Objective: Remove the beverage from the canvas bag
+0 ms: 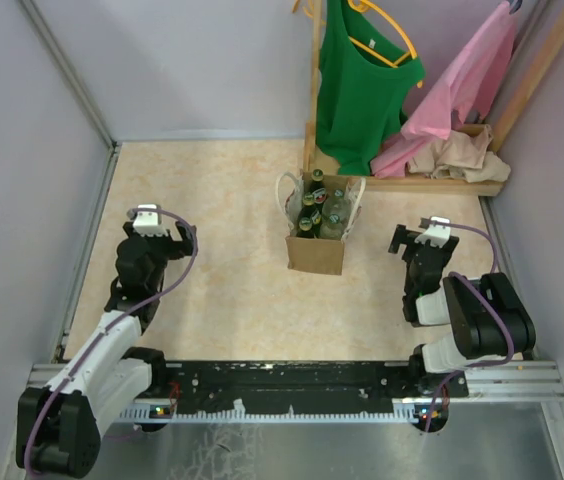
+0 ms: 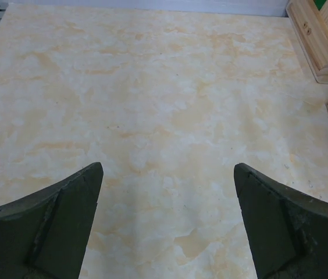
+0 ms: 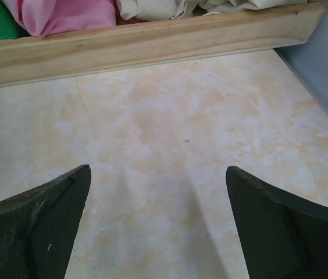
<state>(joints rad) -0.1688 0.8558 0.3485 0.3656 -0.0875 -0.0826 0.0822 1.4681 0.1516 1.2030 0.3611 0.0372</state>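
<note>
The tan-brown canvas bag stands upright in the middle of the table, with white loop handles at its sides. Several green glass beverage bottles stand inside it, tops showing. My left gripper is open and empty, well to the bag's left. My right gripper is open and empty, to the bag's right. In the left wrist view and the right wrist view the fingers frame only bare marbled tabletop. The bag's edge shows at the right edge of the left wrist view.
A wooden clothes rack stands behind the bag with a green top and a pink garment on hangers. Pink and beige cloth lies heaped on its wooden base. Grey walls enclose the table.
</note>
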